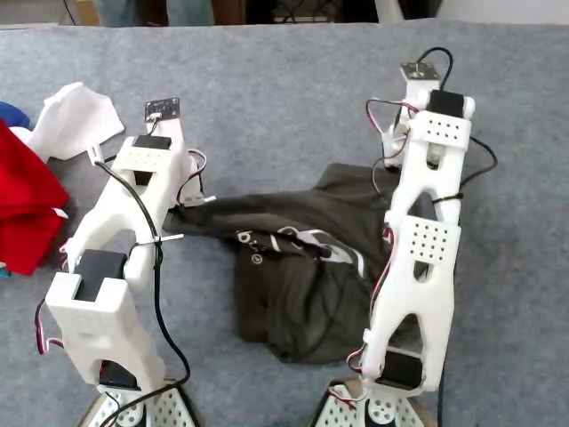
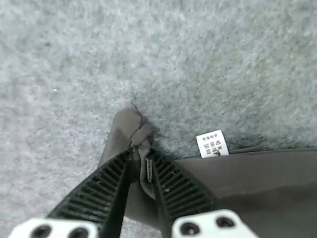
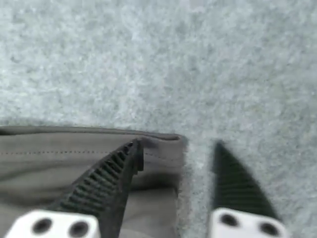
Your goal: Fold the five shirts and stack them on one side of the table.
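A dark grey shirt [image 1: 302, 267] lies crumpled in the middle of the table, between the two arms. My left gripper [image 2: 141, 153] is shut on a corner of this shirt [image 2: 247, 173], beside its white care label [image 2: 213, 143], low on the carpet. My right gripper [image 3: 178, 148] stands open over the shirt's far right edge [image 3: 89, 148]: one finger rests on the cloth and the other finger [image 3: 233, 178] on the bare carpet. A red shirt [image 1: 22, 209] and a white shirt [image 1: 76, 116] lie piled at the left side.
Grey carpet [image 1: 284, 89] covers the table, with free room at the back and on the right. A blue piece of cloth [image 1: 11, 114] peeks out at the left edge, by the pile.
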Tool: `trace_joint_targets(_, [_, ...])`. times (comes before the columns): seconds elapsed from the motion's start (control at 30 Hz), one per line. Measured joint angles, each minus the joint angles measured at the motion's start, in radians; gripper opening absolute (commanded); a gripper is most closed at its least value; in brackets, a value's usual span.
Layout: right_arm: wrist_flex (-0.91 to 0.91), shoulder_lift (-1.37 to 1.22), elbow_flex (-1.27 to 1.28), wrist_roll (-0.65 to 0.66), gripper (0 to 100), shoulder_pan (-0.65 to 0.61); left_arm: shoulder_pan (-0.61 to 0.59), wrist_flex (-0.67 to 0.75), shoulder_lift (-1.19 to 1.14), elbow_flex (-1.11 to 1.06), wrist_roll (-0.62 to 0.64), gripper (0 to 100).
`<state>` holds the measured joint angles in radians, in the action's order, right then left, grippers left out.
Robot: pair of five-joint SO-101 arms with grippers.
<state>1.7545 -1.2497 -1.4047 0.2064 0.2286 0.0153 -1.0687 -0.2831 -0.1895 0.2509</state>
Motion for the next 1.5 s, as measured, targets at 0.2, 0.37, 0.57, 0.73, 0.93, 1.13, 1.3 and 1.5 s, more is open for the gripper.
trace_joint_targets(0.2, [0.002,-0.009,0.006,-0.035,19.4,-0.002,0.000,0.000,0.000,0.000,0.000,3])
trace_joint_targets(0.37, [0.002,-0.006,0.057,-0.055,9.8,0.003,0.000,0.000,0.000,0.000,0.000,3])
trace_joint_targets(0.57, [0.000,-0.005,0.064,-0.055,4.2,0.006,0.000,0.000,0.000,0.000,0.000,3])
trace_joint_targets(0.73, [0.000,-0.005,0.066,-0.078,1.5,0.005,0.000,0.000,0.000,0.000,0.000,3])
trace_joint_targets(0.93, [0.002,0.008,0.068,-0.078,1.3,0.003,0.000,-0.106,0.003,0.120,-0.031,3])
trace_joint_targets(1.13, [0.003,0.198,-0.006,-0.078,1.3,0.006,0.000,-0.331,0.109,0.476,-0.146,3])
trace_joint_targets(1.3, [-0.026,0.474,-0.149,-0.068,1.3,0.038,0.000,-0.489,0.175,0.864,-0.189,3])
trace_joint_targets(1.5, [-0.187,0.769,-0.219,-0.068,1.3,0.087,0.000,-0.641,0.204,1.304,-0.189,3])
